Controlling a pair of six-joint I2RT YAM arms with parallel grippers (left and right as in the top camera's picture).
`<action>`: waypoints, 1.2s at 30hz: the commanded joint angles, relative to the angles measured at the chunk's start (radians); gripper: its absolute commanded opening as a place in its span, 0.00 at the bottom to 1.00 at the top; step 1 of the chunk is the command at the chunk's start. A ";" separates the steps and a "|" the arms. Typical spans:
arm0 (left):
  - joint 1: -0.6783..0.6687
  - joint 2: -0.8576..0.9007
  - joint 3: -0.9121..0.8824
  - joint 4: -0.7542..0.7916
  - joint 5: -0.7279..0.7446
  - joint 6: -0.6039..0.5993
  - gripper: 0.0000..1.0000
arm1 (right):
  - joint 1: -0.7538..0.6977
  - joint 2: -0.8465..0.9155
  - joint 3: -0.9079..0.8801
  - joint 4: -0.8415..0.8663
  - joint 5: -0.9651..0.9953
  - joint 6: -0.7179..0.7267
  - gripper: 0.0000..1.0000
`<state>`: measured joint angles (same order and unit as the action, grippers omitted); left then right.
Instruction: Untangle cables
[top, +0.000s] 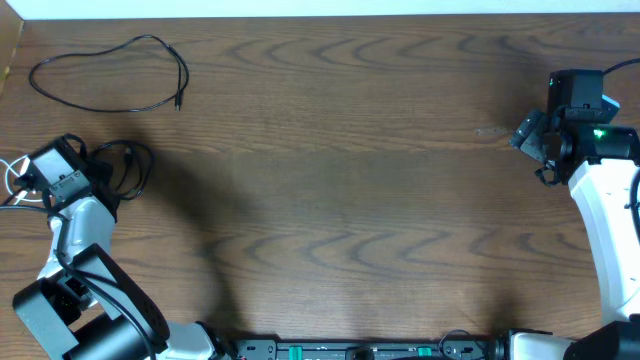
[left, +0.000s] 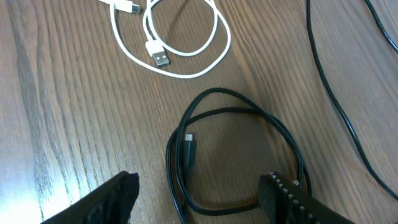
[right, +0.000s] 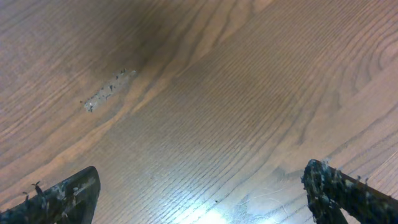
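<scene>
One black cable (top: 110, 75) lies in a loose loop at the far left of the table, apart from the others. A second black cable (left: 236, 155) lies coiled on the wood, its small plug inside the coil. My left gripper (left: 199, 199) is open, low over this coil, with one finger on each side and not touching it. The white cable (left: 180, 37) is coiled just beyond, with two plugs showing, and it also shows at the left edge overhead (top: 12, 180). My left gripper (top: 50, 172) sits over the coil overhead. My right gripper (right: 199, 193) is open and empty over bare wood, at the far right (top: 535, 142).
A thin black wire (left: 336, 106) runs down the right side of the left wrist view, and a black loop (top: 140, 165) shows beside the left gripper overhead. A pale scuff (right: 109, 90) marks the wood under the right arm. The table's left edge (top: 8, 60) is close.
</scene>
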<state>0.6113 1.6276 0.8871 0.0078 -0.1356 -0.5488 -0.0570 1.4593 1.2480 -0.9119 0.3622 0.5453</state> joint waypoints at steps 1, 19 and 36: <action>0.000 -0.036 0.013 0.002 0.032 0.024 0.66 | -0.001 0.000 -0.001 0.000 0.009 0.015 0.99; -0.355 -0.237 0.013 -0.344 0.668 0.199 0.96 | -0.001 0.000 -0.001 0.000 0.009 0.015 0.99; -0.529 -0.669 0.100 -0.700 0.187 0.197 0.97 | -0.001 -0.001 -0.001 0.100 -0.251 0.019 0.99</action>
<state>0.0853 1.0611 0.9653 -0.6762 0.1898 -0.3645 -0.0578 1.4601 1.2476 -0.8291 0.2840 0.5453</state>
